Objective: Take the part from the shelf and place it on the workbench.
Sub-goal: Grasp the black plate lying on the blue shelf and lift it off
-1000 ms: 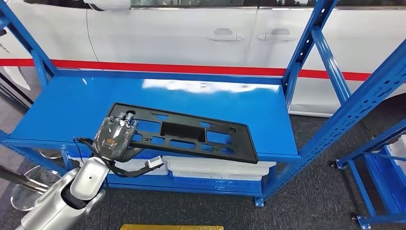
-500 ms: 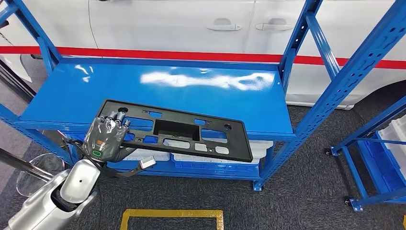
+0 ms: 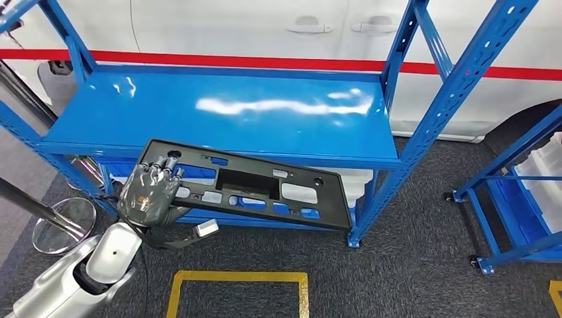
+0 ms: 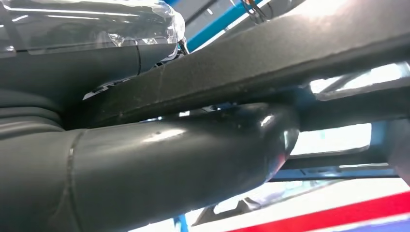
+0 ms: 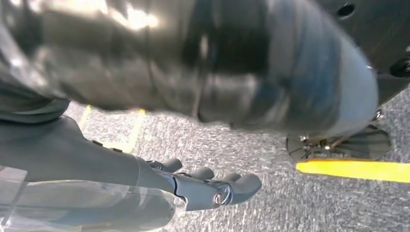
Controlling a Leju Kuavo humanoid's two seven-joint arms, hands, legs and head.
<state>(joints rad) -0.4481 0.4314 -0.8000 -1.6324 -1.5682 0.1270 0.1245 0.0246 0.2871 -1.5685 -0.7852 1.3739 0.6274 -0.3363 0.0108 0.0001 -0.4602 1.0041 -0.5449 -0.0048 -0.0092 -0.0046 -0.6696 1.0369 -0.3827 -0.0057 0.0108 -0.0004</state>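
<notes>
My left hand [image 3: 150, 192] grips one end of the long black plastic panel with cut-outs [image 3: 255, 187], holding it level before the blue metal shelf [image 3: 219, 126]. My right hand [image 5: 203, 186] hangs over the floor, fingers loosely curled, holding nothing.

You see a black part [image 3: 258, 189] — before a glossy blue shelf [image 3: 225, 109]; behind, white car [image 3: 265, 26] with red stripe [image 3: 219, 61].
</notes>
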